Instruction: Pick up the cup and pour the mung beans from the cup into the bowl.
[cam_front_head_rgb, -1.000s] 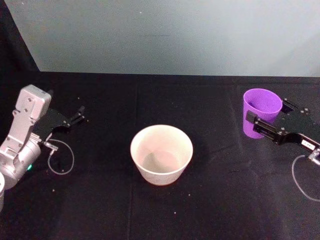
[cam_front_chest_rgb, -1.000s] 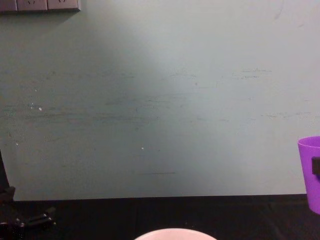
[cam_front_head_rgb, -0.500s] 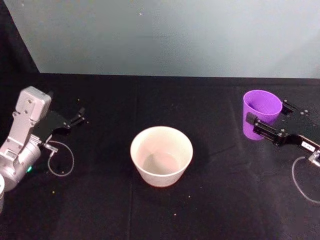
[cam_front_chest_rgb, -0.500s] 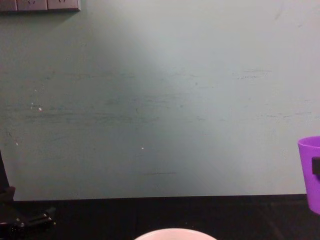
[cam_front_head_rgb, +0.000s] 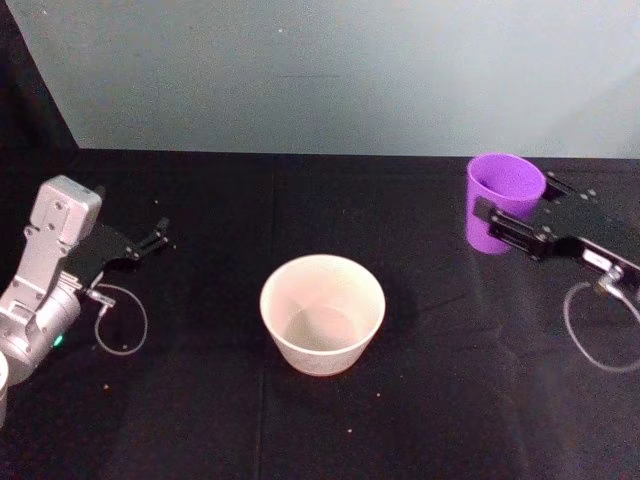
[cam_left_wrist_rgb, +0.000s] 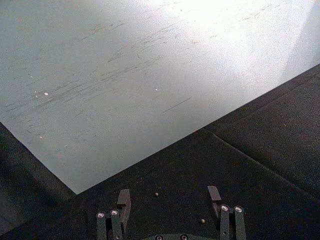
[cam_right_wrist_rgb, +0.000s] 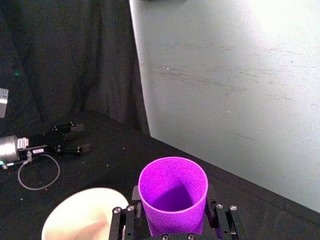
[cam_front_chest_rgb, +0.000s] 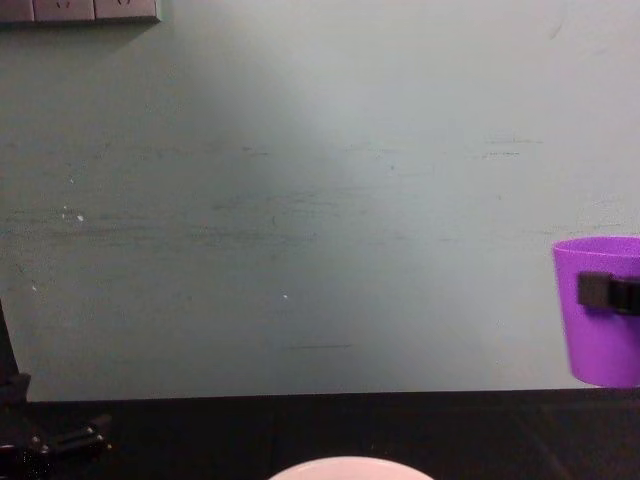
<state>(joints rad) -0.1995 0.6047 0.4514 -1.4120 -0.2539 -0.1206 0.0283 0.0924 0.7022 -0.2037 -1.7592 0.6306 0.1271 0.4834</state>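
1. Right claw (cam_front_head_rgb: 515, 203) is clamped on the cup (cam_front_head_rgb: 497, 185), one black finger on the near wall and one on the far wall, just below the rim.
2. One cup is in view: purple, upright, mouth up, at the right of the bench (cam_front_head_rgb: 200, 420). In the chest view its base (cam_front_chest_rgb: 605, 375) shows against the wall, above the bench's far edge, so it hangs clear of the black cloth.
3. From the right wrist view the cup (cam_right_wrist_rgb: 172, 195) sits between the two fingers (cam_right_wrist_rgb: 213, 209); its inside shows purple wall and shadow, and I cannot tell whether beans lie in it.
4. One bowl (cam_front_head_rgb: 320, 355), pale and round, stands upright at mid-bench, well apart from the cup and to its left.
5. Left claw (cam_front_head_rgb: 155, 237) rests low at the left of the bench, well apart from the bowl; its two fingers (cam_left_wrist_rgb: 123, 200) stand wide with nothing between them.
6. Two small round beans (cam_left_wrist_rgb: 156, 194) lie loose on the cloth near that claw.
7. Two thin cable loops (cam_front_head_rgb: 135, 335) hang at the wrists, one from the left arm and one from the right (cam_front_head_rgb: 575, 340).
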